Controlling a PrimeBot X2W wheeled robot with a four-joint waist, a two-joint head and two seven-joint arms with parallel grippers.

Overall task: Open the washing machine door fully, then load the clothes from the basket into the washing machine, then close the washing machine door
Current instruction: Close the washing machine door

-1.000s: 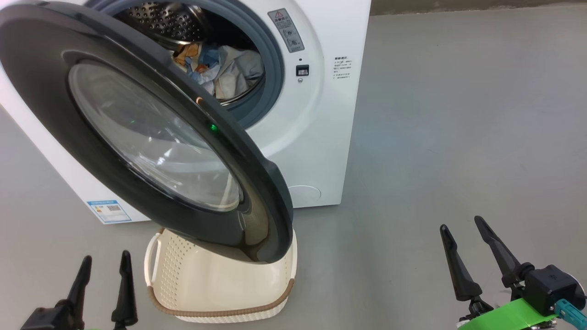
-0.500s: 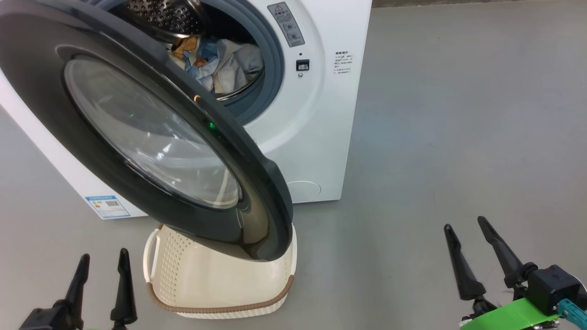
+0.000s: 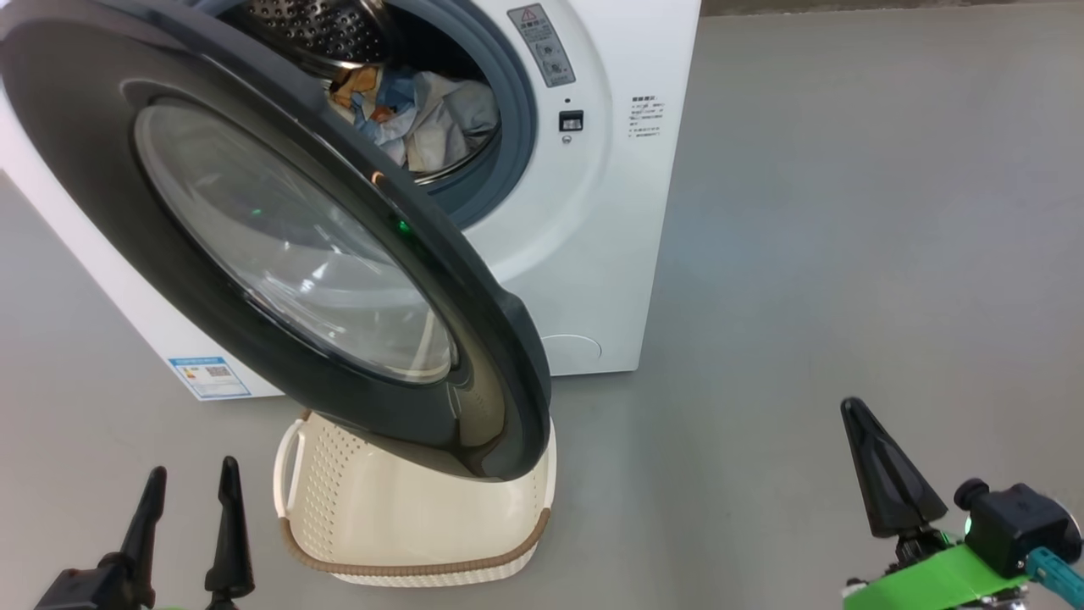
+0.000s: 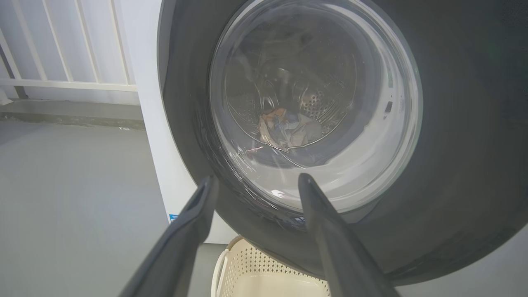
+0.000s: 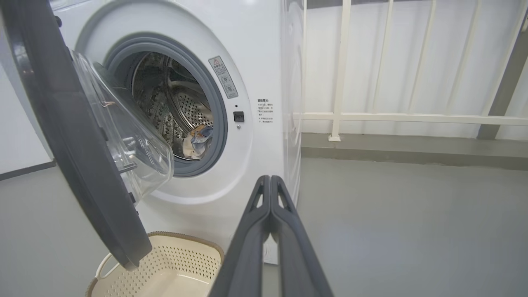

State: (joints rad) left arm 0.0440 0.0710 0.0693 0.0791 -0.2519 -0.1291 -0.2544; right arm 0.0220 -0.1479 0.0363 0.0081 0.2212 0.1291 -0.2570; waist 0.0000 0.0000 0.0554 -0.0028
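Note:
The washing machine (image 3: 593, 212) stands with its black door (image 3: 102, 169) swung open toward me, glass bowl facing out. Light-blue and pale clothes (image 3: 423, 110) lie inside the steel drum, also seen as clothes (image 5: 198, 140) in the right wrist view. The cream basket (image 3: 415, 569) sits on the floor under the door's lower edge, and what shows of its inside is bare. My left gripper (image 3: 190, 483) is open, low at the left, short of the door and left of the basket. My right gripper (image 3: 881, 466) is shut on nothing, far right of the machine.
Grey floor (image 3: 847, 212) stretches open to the right of the machine. A white railing (image 5: 412, 117) on a low kerb runs behind it. The door (image 4: 453, 123) looms close ahead of the left fingers, overhanging the basket (image 4: 255, 268).
The right gripper's fingers have come together from open to shut. The head camera has shifted slightly. The left gripper, door and basket hold their places.

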